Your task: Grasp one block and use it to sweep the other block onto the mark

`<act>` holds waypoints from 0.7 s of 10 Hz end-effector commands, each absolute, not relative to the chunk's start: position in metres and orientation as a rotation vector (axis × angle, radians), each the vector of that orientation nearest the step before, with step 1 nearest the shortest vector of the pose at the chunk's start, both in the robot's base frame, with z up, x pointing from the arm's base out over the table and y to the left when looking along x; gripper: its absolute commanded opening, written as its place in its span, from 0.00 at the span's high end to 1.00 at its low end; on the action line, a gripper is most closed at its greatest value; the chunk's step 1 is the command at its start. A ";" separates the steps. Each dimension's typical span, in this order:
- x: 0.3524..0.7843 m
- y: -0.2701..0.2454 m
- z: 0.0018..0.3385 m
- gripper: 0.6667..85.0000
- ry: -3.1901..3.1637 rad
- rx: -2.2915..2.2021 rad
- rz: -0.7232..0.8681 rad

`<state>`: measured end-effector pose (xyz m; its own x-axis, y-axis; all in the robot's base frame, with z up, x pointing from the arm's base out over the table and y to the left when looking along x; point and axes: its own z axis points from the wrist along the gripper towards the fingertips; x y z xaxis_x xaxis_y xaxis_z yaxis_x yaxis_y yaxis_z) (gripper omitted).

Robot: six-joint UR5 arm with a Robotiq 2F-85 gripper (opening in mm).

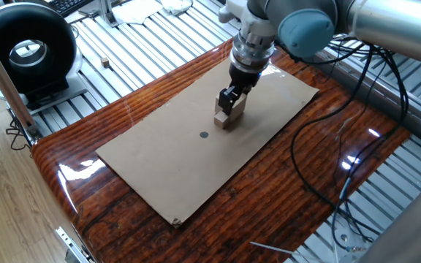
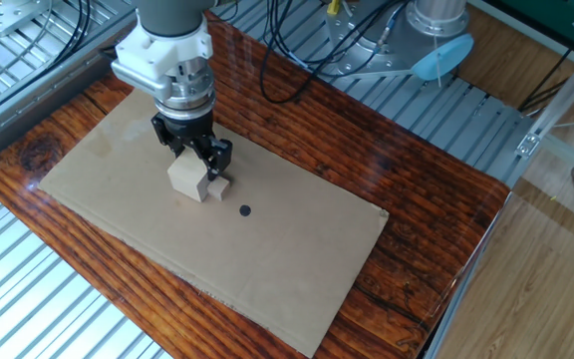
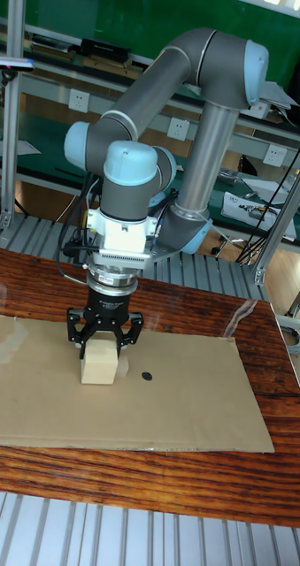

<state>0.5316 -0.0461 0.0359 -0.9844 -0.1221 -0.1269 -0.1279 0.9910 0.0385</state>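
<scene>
We take the small round dark grey dot [image 2: 245, 210] drawn on the flat brown cardboard sheet [image 2: 297, 259] as our landmark. Our black two-finger gripper [image 2: 193, 166] hangs straight down from the grey and blue arm [image 3: 180, 106] and is clamped on the larger pale tan wooden cube [image 2: 188, 179], with one finger on each of two opposite faces; the cube's bottom sits on or just above the cardboard, and we cannot tell which.

In the other fixed view the large cube stands near the dot, up and to its left. The small pale tan wooden cube [image 2: 219, 187] lies between the large cube and the dot, touching the large cube's side that faces the dot. The small cube is close to the dot but not on it; a strip of bare cardboard shows between them.

In one fixed view the dot [image 1: 203, 134] lies to the lower left of the held cube [image 1: 229, 114], and the small cube [image 1: 221, 123] shows at the large cube's lower edge, on the dot's side. In the tall fixed view the large cube [image 3: 98, 363] is left of the dot [image 3: 147, 375]; there the small cube shows just right of the large cube, partly hidden behind it.

The cardboard lies on a glossy reddish-brown wooden table [image 2: 387, 170].
</scene>
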 end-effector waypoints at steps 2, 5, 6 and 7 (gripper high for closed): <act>0.535 -0.034 0.038 0.48 3.006 -0.151 0.084; 0.536 -0.028 0.038 0.48 3.005 -0.135 0.087; 0.537 -0.024 0.037 0.48 3.003 -0.123 0.087; 0.538 -0.020 0.036 0.48 3.002 -0.114 0.088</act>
<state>0.5349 -0.0294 0.0357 -0.9869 -0.0944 -0.1307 -0.1005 0.9941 0.0407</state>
